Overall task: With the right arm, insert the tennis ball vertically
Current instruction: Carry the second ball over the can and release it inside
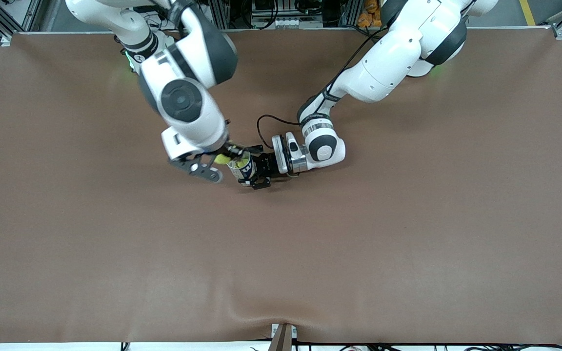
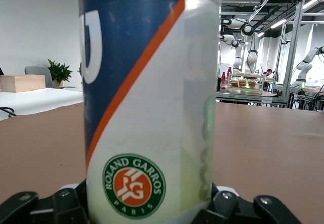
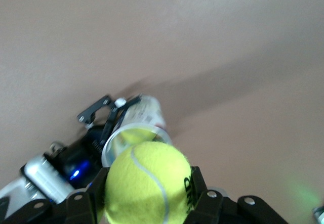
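The tennis ball (image 3: 147, 183) is round, fuzzy and bright yellow-green, with a thin pale seam curving across it and some dark print on one side. The right gripper (image 3: 147, 204) pinches it, one black finger pressed against each side. In the front view the ball (image 1: 222, 158) shows as a small yellow spot under the right arm's big white wrist, up in the air just over the open mouth of the can (image 1: 241, 168).

The can is a tall round tube of clear, shiny plastic. It stands upright on the table, near the middle and a bit closer to the top edge where the robots stand. In the right wrist view the rim of the can (image 3: 132, 135) is a thin clear ring, just below the ball. A label wraps its side (image 2: 147, 97) in dark blue and white with an orange stripe, and a round green and orange badge reads "ROLAND GARROS PARIS".

The left gripper (image 1: 256, 171) reaches in low from the side, its black fingers (image 2: 223, 206) pressed on the can's lower part, one on each side.

The table (image 1: 408, 234) is covered with a smooth, flat brown mat.
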Controlling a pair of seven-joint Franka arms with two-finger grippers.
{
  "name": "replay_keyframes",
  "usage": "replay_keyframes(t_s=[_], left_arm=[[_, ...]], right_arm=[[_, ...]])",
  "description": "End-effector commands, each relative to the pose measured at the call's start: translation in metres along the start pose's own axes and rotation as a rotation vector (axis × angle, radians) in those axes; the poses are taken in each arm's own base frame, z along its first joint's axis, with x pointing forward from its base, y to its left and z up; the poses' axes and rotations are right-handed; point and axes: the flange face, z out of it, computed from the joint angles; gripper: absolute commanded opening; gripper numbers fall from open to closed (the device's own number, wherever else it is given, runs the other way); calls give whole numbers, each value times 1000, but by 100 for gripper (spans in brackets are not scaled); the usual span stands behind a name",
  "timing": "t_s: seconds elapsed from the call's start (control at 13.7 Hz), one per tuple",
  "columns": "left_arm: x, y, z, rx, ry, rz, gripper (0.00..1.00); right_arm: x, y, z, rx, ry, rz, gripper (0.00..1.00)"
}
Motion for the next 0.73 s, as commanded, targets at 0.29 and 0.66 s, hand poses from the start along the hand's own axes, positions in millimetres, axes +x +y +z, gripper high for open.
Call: replay_keyframes(t_s=[0.29,0.66], left_arm=[[-23,9,-2,71,1,288,73],[-25,9,-2,70,0,290,62]], right_arm=[[-23,-13,4,-37,-22,28,0],[-16,-12,8,-35,-17,36,0]])
